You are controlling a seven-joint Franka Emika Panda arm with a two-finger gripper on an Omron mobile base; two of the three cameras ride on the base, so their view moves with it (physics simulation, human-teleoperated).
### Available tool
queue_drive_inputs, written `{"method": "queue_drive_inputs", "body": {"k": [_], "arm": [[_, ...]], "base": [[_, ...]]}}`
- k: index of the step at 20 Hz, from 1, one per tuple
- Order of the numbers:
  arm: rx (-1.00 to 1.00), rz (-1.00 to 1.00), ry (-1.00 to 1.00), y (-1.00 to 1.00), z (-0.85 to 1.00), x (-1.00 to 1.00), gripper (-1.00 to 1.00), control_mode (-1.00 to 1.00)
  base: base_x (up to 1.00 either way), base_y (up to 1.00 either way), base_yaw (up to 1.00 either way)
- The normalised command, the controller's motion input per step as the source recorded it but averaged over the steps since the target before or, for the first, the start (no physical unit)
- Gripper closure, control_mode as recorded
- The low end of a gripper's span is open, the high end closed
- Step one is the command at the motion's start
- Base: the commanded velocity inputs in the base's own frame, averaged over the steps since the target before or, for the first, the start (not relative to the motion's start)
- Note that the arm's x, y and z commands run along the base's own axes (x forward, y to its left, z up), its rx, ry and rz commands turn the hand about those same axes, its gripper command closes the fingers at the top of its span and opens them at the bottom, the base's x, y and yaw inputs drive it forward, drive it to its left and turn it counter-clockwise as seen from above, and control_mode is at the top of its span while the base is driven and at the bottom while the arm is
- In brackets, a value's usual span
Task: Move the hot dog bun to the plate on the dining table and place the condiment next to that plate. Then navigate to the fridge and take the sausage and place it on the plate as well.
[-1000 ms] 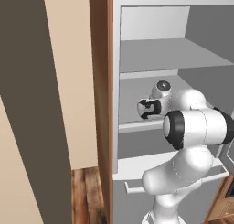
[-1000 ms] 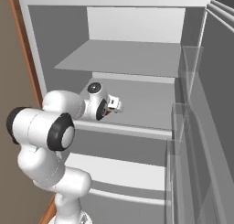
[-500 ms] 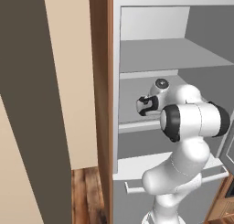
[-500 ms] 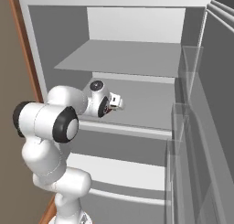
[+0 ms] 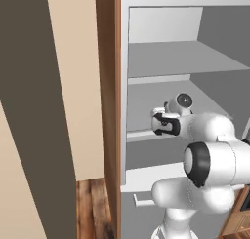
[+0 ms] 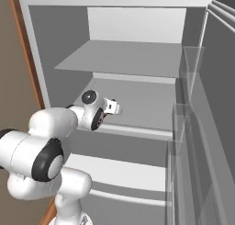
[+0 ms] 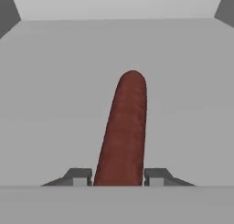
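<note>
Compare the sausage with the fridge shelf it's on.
The sausage is dark red-brown; the fridge shelf is pale grey. The sausage is a rounded cylinder, the shelf a broad flat surface. The sausage sits between the fingertips of the pincer, while the shelf lies bare around it. Both are plain, without markings.

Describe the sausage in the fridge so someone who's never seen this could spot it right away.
Look into the open grey fridge, at the middle pale shelf where the white arm reaches. The sausage lies there between the fingertips of the gripper, which is closed on its near end. It is a thin dark red-brown cylinder, the one coloured thing on plain grey.
</note>
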Motion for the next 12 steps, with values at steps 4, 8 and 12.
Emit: {"method": "queue_drive_inputs", "body": {"k": [4, 8, 12], "arm": [[0.0, 0.0, -0.04, 0.0, 0.92, -0.9, 1.0, -1.0], [0.0, 0.0, 0.04, -0.03, 1.0, -0.86, 1.0, -1.0], [0.0, 0.0, 0.15, -0.12, 0.86, -0.88, 1.0, -1.0]], "base": [[0.0, 0.0, 0.0], [0.0, 0.0, 0.0], [0.0, 0.0, 0.0]]}}
